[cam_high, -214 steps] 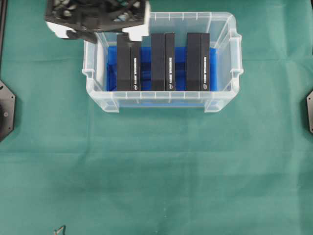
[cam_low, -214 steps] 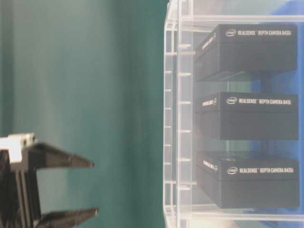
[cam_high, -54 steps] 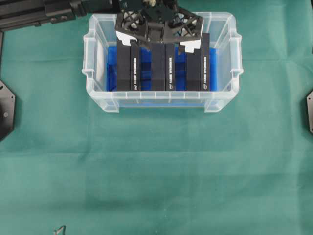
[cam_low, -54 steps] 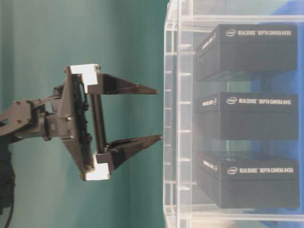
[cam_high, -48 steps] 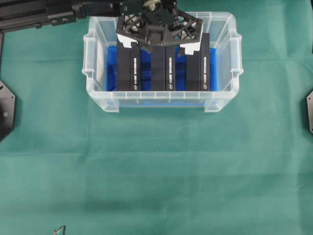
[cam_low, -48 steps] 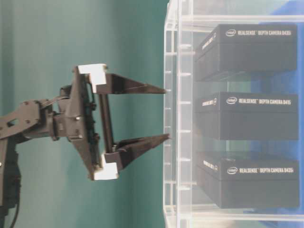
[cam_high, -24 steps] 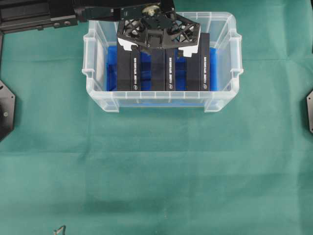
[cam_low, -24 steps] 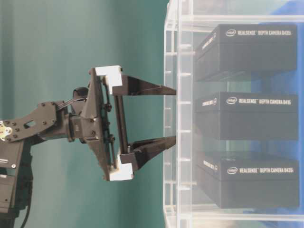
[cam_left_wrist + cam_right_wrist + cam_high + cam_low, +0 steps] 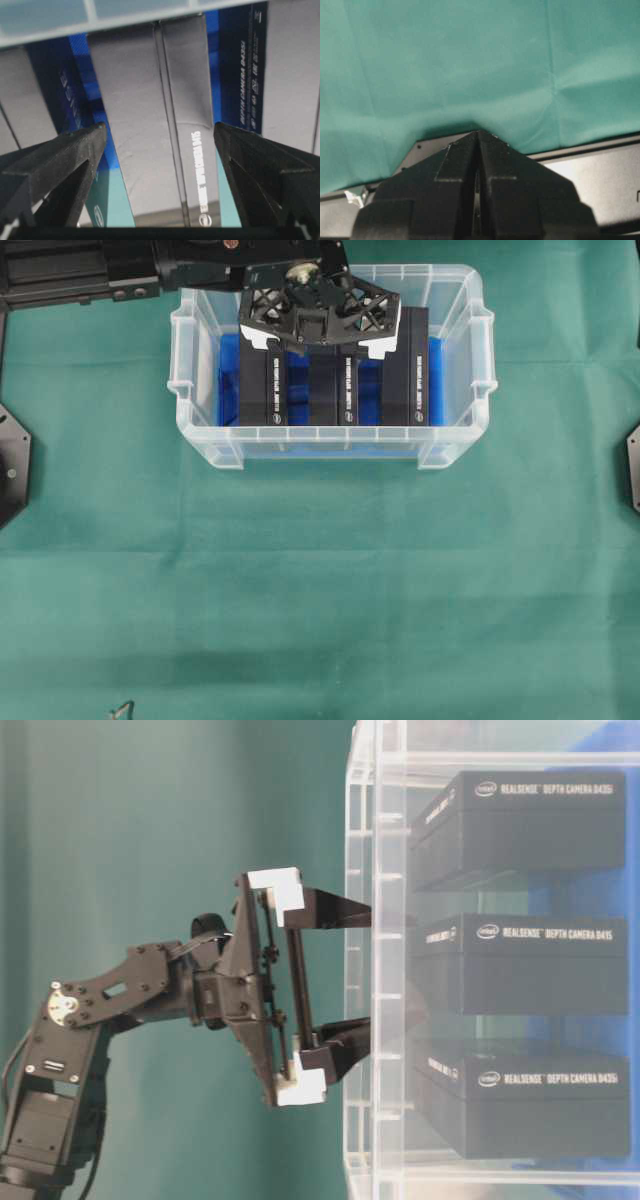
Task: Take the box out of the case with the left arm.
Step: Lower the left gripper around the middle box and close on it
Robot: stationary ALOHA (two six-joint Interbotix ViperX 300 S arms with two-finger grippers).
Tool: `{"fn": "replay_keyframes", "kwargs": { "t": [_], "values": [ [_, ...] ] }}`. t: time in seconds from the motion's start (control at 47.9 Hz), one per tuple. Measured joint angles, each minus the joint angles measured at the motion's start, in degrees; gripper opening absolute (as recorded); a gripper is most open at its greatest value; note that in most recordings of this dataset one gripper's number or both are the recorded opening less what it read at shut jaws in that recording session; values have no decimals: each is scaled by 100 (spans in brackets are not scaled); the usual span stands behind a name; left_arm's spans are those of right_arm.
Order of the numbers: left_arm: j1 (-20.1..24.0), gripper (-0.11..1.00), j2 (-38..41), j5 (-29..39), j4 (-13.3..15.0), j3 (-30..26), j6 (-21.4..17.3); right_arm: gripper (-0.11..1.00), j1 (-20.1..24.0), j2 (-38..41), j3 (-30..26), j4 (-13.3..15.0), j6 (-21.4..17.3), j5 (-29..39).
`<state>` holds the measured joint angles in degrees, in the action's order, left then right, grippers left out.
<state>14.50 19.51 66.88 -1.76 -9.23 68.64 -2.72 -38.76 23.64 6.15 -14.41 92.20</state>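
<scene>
surface: green cloth | on it: case

Left hand wide open, pointing down

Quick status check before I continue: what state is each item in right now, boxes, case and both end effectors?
Left end effector: open, jaws either side of the middle box, nothing gripped.
Right end effector: shut, empty, over the green cloth.
Middle box: standing on edge in the case.
Left box: standing, untouched.
Right box: standing, untouched.
Case: lidless, holds all three boxes.
</scene>
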Motion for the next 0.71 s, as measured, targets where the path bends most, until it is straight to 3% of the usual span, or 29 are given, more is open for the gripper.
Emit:
{"fn": "replay_keyframes", "kwargs": {
  "t": [0.71],
  "values": [
    [0,87,308,-422,9,246,9,0,0,0,0,53,-9,-35]
  ]
}}
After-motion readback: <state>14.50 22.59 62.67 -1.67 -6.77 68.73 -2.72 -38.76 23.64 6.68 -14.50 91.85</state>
